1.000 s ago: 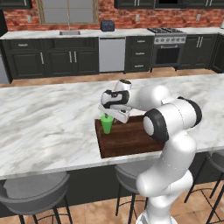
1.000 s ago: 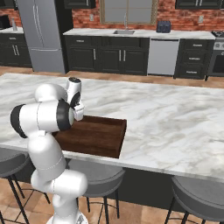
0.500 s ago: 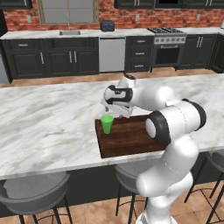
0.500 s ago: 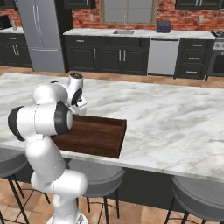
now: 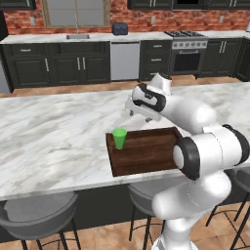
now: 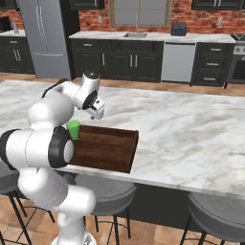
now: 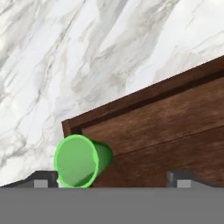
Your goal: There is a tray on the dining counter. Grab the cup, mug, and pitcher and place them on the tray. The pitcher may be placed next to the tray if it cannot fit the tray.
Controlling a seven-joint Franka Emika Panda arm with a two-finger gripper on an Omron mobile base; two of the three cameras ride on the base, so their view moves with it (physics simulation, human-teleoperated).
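while the cup [image 5: 119, 137] stands upright in the tray [image 5: 146, 155] corner, the pincer [image 5: 131, 109] hangs above — spread apart, seemingly empty.

Green cup [image 5: 118, 138] stands upright in the tray's [image 5: 146, 163] corner.

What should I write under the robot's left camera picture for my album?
Green cup standing in the wooden tray on the marble counter, open claw above it.

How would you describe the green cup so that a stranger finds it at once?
Look at the long white marble dining counter with stools. On it lies a dark wooden tray. In the tray's corner stands the cup, the single bright green thing there, tapered and without a handle.
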